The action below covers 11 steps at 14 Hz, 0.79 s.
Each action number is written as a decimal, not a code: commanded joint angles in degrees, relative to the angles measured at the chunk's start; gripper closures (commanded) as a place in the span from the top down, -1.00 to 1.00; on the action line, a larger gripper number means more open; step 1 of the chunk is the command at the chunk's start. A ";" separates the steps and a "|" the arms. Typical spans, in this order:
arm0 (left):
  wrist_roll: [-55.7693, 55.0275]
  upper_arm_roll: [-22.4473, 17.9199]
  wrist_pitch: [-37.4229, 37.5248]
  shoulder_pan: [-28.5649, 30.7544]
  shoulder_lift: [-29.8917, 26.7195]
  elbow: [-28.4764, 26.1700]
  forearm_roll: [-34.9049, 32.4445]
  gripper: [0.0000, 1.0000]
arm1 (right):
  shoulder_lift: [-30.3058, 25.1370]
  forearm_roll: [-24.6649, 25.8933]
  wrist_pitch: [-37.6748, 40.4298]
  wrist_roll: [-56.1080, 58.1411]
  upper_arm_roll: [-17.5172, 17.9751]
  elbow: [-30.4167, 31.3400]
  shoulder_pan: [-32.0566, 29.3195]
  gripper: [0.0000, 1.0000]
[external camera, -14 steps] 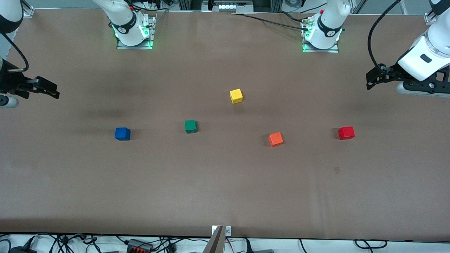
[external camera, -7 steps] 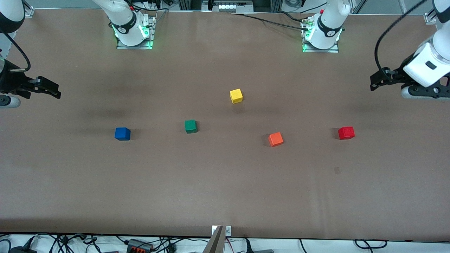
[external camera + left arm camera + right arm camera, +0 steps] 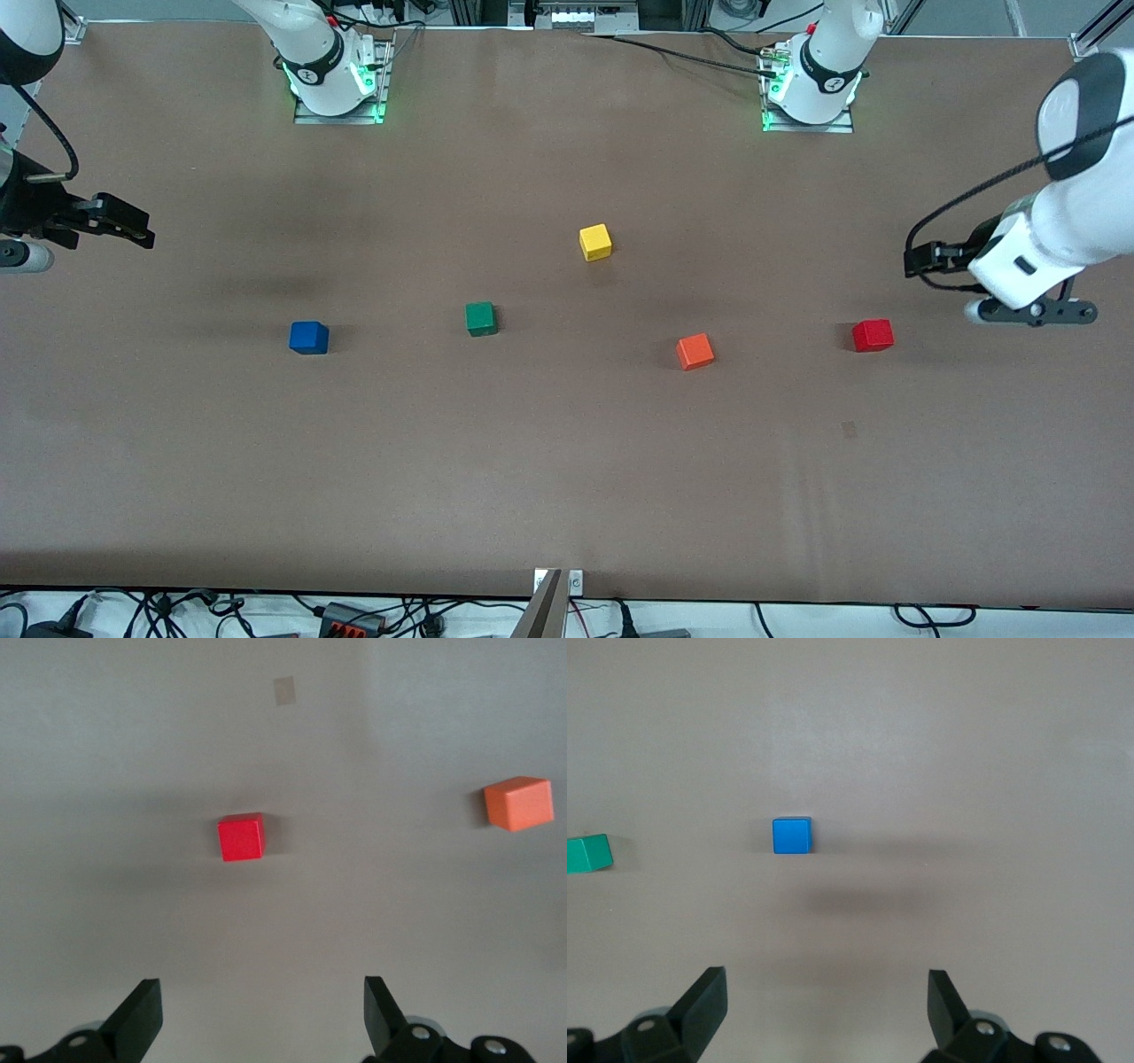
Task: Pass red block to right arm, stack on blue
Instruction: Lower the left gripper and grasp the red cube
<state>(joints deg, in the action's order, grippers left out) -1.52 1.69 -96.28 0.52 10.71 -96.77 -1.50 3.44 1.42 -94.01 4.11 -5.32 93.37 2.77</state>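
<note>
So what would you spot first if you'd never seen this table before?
Probably the five bright cubes scattered on the brown table: the blue cube toward the right arm's end, then green, yellow, orange and the red block toward the left arm's end. Next, the left gripper, open, hanging over the table near the red block. The right gripper waits, open, at its own end.

The red block (image 3: 873, 335) is ringed by bare table (image 3: 567, 478), with the orange block (image 3: 695, 351) well apart toward the right arm's end. The blue block (image 3: 308, 337) is equally unhemmed; the green block (image 3: 480, 318) is its closest neighbour, well apart. Nothing is stacked on either.
</note>
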 commanded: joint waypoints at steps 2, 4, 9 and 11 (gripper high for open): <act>0.46 -0.02 -4.25 2.11 4.31 1.50 0.53 1.00 | -0.63 -0.10 0.23 -0.77 0.05 0.49 0.22 1.00; 0.72 0.07 -7.07 3.16 6.68 0.63 0.53 1.00 | -0.54 -0.01 0.23 -0.77 0.05 0.49 0.22 1.00; 1.95 -0.02 -22.86 4.75 7.57 -11.40 0.36 1.00 | -0.45 -0.10 0.23 -0.86 0.05 0.58 0.48 1.00; 4.40 -0.02 -29.20 5.10 8.44 -15.18 0.36 1.00 | -0.45 -0.10 0.23 -0.77 0.05 0.58 0.75 1.00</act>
<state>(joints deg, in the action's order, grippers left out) -0.19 1.55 -120.21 4.79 20.02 -107.44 -1.50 3.46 1.42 -94.01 4.11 -5.32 93.62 3.04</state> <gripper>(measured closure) 0.000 0.000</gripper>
